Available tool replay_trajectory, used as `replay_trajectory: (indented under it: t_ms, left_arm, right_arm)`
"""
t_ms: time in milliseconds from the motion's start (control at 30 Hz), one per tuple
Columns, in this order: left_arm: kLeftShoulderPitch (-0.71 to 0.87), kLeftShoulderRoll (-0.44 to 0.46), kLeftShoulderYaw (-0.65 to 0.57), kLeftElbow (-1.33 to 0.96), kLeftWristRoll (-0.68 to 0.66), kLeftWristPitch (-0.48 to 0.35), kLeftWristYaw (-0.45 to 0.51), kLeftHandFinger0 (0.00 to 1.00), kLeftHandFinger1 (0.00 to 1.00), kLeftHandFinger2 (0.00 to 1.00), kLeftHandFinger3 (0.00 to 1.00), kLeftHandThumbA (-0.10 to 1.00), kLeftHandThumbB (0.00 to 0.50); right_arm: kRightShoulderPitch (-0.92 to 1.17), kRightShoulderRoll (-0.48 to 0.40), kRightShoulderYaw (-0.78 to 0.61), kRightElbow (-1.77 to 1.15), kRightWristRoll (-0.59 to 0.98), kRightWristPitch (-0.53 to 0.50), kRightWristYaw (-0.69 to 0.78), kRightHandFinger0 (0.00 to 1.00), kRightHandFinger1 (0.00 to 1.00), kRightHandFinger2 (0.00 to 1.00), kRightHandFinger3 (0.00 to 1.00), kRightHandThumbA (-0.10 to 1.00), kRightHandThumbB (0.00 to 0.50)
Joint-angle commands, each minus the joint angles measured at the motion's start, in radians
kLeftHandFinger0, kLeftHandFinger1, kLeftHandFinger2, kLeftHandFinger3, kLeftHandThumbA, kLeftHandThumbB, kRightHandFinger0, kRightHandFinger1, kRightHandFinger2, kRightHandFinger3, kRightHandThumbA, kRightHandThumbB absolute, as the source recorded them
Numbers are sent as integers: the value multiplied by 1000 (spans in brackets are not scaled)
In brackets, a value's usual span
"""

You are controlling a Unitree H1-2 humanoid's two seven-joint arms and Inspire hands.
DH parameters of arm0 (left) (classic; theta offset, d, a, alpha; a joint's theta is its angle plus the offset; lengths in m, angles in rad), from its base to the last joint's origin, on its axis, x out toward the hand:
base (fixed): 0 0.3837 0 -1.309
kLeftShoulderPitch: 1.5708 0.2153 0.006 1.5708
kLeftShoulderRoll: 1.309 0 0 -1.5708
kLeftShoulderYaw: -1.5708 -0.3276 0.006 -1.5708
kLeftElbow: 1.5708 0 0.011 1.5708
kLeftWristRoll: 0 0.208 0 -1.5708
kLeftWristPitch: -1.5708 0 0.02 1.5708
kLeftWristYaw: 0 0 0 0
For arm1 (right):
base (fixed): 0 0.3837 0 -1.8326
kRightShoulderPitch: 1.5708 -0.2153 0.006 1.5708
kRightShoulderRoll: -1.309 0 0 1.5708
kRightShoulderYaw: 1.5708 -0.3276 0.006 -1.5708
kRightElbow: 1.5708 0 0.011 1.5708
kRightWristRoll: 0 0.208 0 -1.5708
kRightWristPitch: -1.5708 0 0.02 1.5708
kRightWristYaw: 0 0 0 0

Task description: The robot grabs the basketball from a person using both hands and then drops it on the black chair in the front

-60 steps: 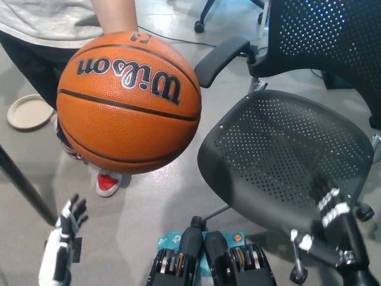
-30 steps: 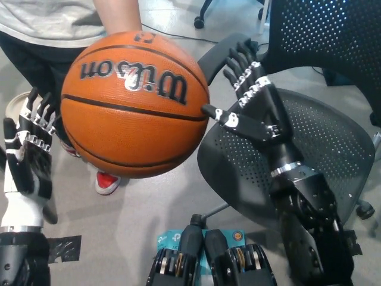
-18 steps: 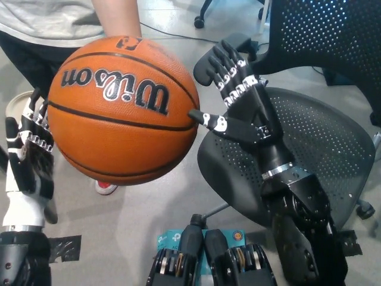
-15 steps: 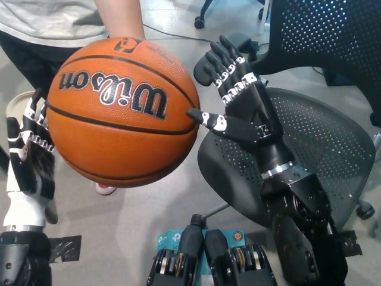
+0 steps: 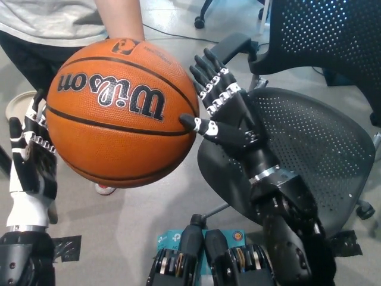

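An orange Wilson basketball (image 5: pixel 122 113) is held up at the picture's upper left by a person whose forearm (image 5: pixel 119 18) reaches in from the top behind it. My white left hand (image 5: pixel 33 161) stands upright at the ball's left side, fingers apart, its fingertips partly hidden by the ball. My black right hand (image 5: pixel 223 113) is spread flat by the ball's right side, and its thumb tip touches the ball. The black perforated chair seat (image 5: pixel 315 149) lies to the right, under and behind my right arm.
The chair's armrest (image 5: pixel 229 46) and mesh backrest (image 5: pixel 333 36) rise at the upper right. A beige plate (image 5: pixel 16 107) lies on the grey floor behind my left hand. A red shoe (image 5: pixel 106 189) shows under the ball.
My right hand has moved left until its thumb meets the ball. The ball has drifted slightly left. My left hand has risen to the ball's left side.
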Motion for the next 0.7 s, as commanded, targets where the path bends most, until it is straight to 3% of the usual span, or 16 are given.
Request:
replay_trajectory:
  t_ms: [0,67,100,200,233,300,400,433,467,500,600,667]
  left_arm:
    - [-33,-17,-43,-44,0,2,-19,1000,1000,1000,1000,1000,150]
    - [-29,-44,-81,-30,30,-3,-18,1000,1000,1000,1000,1000,177]
    - [-27,-59,-91,-16,33,-26,-18,1000,1000,1000,1000,1000,173]
    - [-27,-58,-94,-16,34,-27,-13,1000,1000,1000,1000,1000,173]
    - [-28,-69,-131,-6,80,-33,-13,1000,1000,1000,1000,1000,183]
    - [-27,-58,-172,-6,171,-37,5,1000,1000,1000,1000,1000,169]
    - [-27,-52,-181,-6,172,-38,18,1000,1000,1000,1000,1000,169]
    - [-44,-61,-217,20,237,-50,31,1000,1000,1000,1000,1000,120]
    - [-56,-64,-247,44,298,-66,47,1000,1000,1000,1000,1000,115]
    - [-59,-72,-260,53,317,-76,59,1000,1000,1000,1000,1000,93]
    - [-60,-69,-269,56,321,-78,72,1000,1000,1000,1000,1000,90]
    - [-93,-72,-280,46,283,-45,50,1000,1000,1000,1000,1000,93]
  right_arm:
    - [-52,37,51,30,-43,-16,56,1000,1000,1000,1000,1000,418]
    - [-92,54,116,212,-168,-96,40,1000,1000,1000,1000,1000,442]
    - [-93,57,128,247,-171,-115,54,1000,1000,1000,1000,1000,420]
    - [-99,57,129,265,-172,-136,54,1000,1000,1000,1000,1000,416]
    - [-100,79,148,293,-179,-149,68,1000,1000,1000,1000,1000,371]
    - [-101,93,159,308,-191,-169,68,1000,1000,1000,1000,1000,380]
    - [-103,93,160,314,-190,-178,68,1000,1000,1000,1000,1000,379]
    - [-106,138,170,347,-247,-274,10,1000,1000,1000,1000,1000,243]
    - [-113,170,170,388,-317,-351,-76,1000,1000,1000,1000,1000,214]
    - [-108,188,168,384,-332,-333,-116,1000,1000,1000,1000,1000,234]
    - [-110,191,168,392,-338,-343,-128,1000,1000,1000,1000,1000,233]
    - [-104,204,158,336,-370,-298,-198,1000,1000,1000,1000,1000,206]
